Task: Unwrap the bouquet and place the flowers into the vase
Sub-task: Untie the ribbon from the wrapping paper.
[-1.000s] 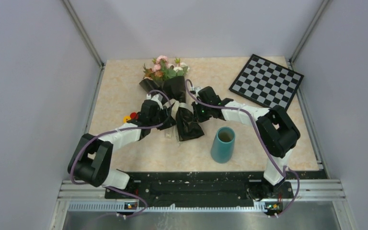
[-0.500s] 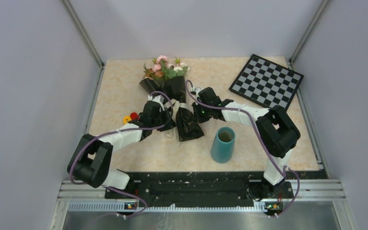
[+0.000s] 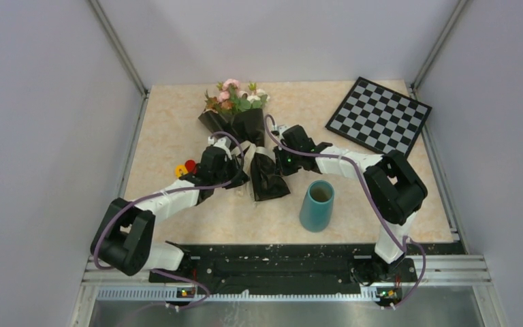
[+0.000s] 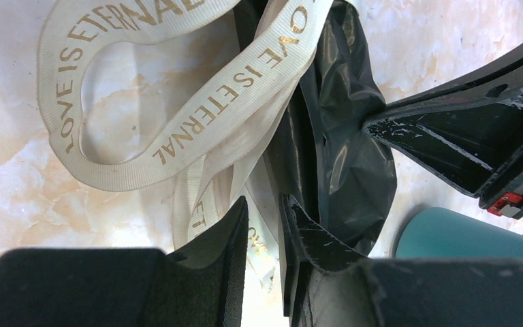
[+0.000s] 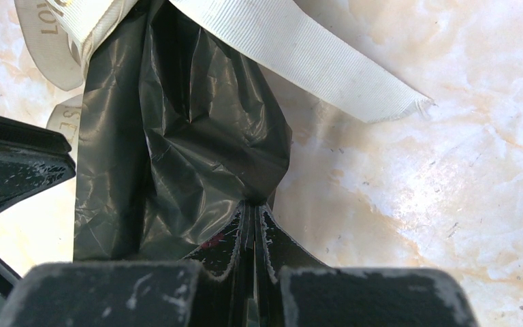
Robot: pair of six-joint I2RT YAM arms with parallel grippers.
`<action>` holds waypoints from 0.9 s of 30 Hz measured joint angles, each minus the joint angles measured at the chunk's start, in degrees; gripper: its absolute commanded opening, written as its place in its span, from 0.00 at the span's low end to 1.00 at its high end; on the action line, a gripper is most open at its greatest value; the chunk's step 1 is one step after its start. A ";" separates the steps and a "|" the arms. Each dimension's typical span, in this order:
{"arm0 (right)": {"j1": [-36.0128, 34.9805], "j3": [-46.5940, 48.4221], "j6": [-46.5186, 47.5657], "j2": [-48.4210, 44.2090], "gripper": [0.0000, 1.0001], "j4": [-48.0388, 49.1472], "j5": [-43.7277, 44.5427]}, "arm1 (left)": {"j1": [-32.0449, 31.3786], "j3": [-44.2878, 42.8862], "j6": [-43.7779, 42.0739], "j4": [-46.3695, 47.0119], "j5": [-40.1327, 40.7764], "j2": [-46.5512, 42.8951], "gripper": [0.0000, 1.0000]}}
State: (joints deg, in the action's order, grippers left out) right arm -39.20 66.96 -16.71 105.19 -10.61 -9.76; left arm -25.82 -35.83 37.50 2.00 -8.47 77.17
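Now | left hand (image 4: pixel 264 225) part open by cream ribbon (image 4: pixel 197 129), for untying | right hand (image 5: pixel 254 221) pinching glossy black paper (image 5: pixel 177 136), anchoring bouquet (image 3: pixel 245 126).

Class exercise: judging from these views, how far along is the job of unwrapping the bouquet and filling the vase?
Done: nothing visibly finished. The bouquet lies wrapped in black paper, ribbon on.
In hand: the right gripper pinches the paper's edge; the left gripper is part open by the ribbon, holding nothing yet.
Left: untie, unwrap, move the flowers into the empty vase.
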 measured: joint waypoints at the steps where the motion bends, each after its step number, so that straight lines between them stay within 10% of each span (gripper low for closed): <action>1: 0.02 -0.24 -0.02 -0.11 0.00 0.24 0.00 | 0.00 0.00 -0.04 0.09 0.00 0.37 0.26; 27: 0.02 -0.94 0.02 -0.92 0.00 0.35 -0.09 | -1.60 -2.69 -1.53 2.78 1.86 9.70 0.25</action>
State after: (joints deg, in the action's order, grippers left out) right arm -39.18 66.02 -16.69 104.27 -10.26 -9.85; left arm -27.42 -38.52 35.97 4.78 -6.61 86.87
